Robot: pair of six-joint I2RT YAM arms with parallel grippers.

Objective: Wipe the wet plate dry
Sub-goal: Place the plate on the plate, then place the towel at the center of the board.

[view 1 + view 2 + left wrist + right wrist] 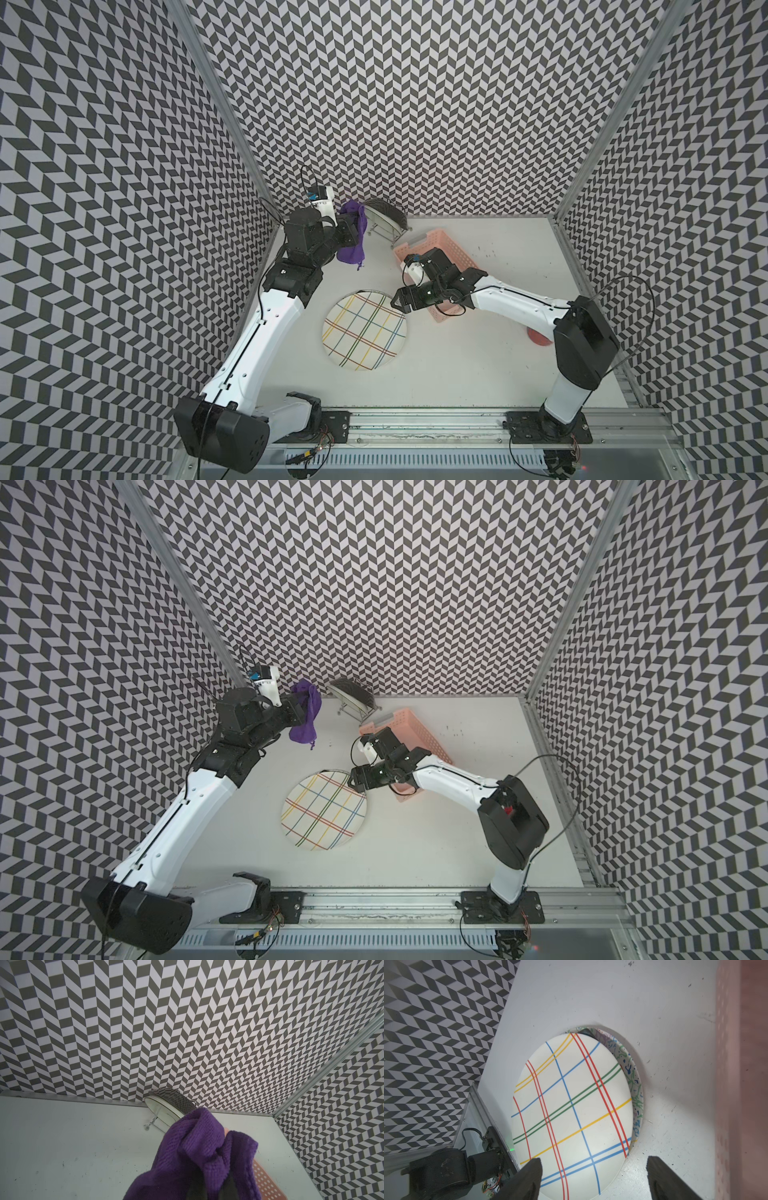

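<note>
The plaid plate point(364, 330) lies face up on the table point(478, 353). It is round, with no long axis, and its rim is just beneath the right gripper point(400, 303), whose jaws stand wide apart and empty. The left gripper point(355, 225) is clamped on the purple cloth point(352, 249), which hangs lengthwise straight down from it, well apart from the plate.
</note>
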